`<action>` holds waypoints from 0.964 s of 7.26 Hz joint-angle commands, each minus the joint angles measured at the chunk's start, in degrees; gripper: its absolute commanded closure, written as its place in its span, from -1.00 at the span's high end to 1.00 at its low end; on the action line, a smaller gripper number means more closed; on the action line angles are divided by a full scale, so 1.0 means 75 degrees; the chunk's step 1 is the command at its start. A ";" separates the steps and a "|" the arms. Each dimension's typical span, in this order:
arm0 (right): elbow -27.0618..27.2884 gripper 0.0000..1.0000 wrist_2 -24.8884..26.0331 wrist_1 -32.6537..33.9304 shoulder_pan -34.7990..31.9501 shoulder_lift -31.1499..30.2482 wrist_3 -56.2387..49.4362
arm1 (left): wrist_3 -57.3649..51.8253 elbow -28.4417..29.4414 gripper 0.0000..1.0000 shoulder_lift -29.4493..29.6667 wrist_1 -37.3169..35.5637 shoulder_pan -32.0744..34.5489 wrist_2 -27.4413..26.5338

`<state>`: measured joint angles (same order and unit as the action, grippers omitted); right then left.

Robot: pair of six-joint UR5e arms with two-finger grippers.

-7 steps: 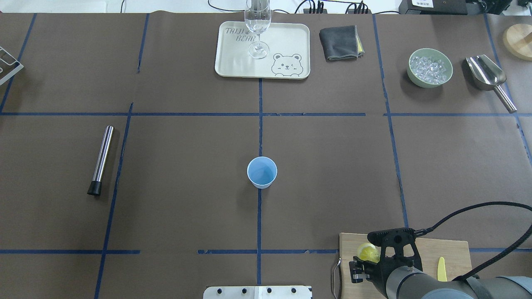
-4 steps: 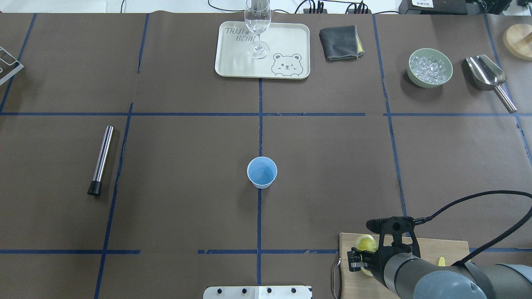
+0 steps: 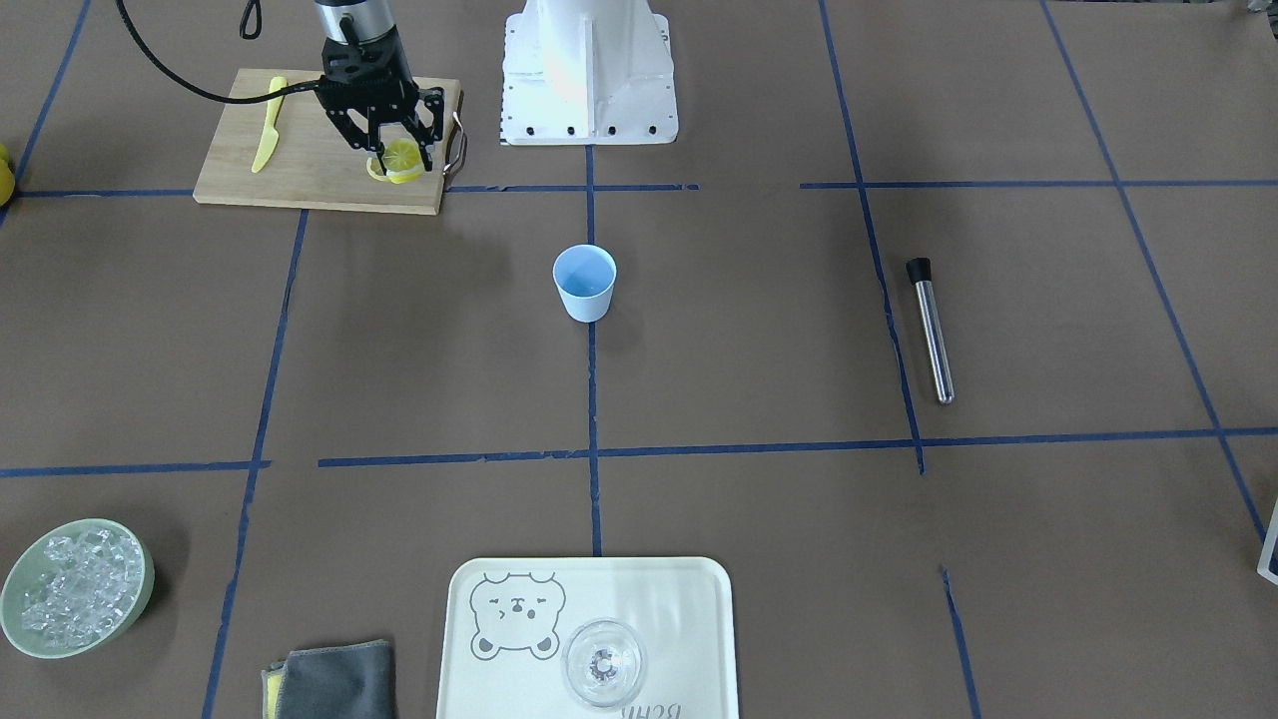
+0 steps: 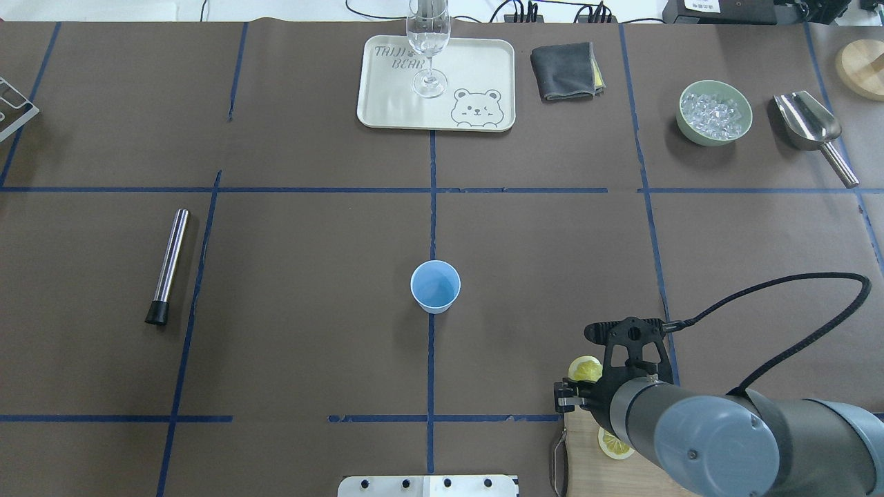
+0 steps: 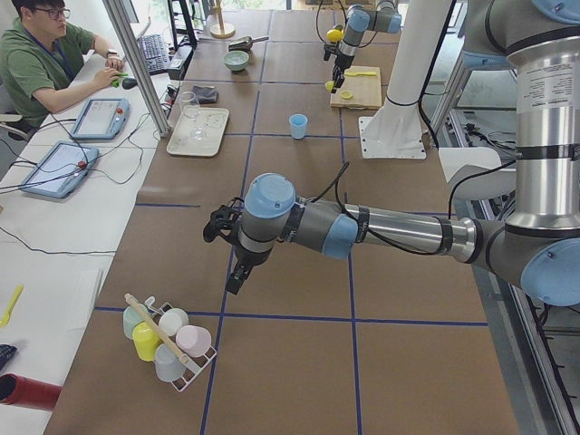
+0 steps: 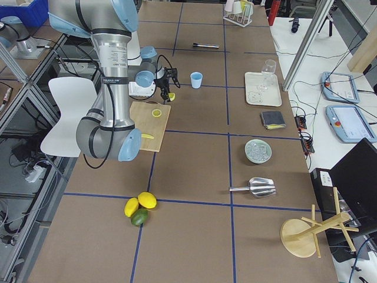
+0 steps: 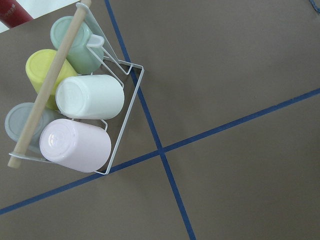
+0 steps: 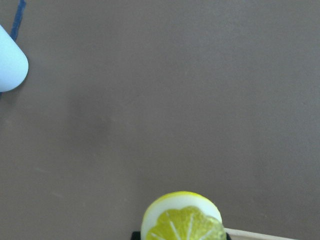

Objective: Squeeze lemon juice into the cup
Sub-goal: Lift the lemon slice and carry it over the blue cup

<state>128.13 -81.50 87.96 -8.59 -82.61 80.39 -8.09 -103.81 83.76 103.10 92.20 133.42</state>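
step: carrying the lemon slice (image 4: 585, 369) to the cup (image 4: 435, 285), as i judge it; no squeeze yet.
right jaws: closed on the lemon slice, holding it on edge by the rind, with the pale face toward the wrist camera.
lemon slice: lifted clear of the cutting board (image 3: 300, 165), at the board's corner on the cup's side; a second slice (image 4: 615, 445) lies flat on the board.
cup: upright on the tabletop, mouth open, well apart from the slice.
advice: keep the grip steady during travel, centre the slice over the mouth, come low, and only then press harder so juice drops inside.
risk: thin rind may slip or fold; the light cup tips if bumped.
left jaws: far off beside a mug rack (image 5: 168, 343); i cannot tell whether they are open or closed.
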 commanded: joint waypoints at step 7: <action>-0.3438 -1.00 -0.0958 0.2217 -0.1538 0.5221 -0.0511 | 0.0000 -0.0011 1.00 0.0047 0.0000 0.0000 0.0000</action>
<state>107.62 -88.66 104.67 -19.72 -48.26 76.60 -8.09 -103.97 84.06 103.09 92.20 133.42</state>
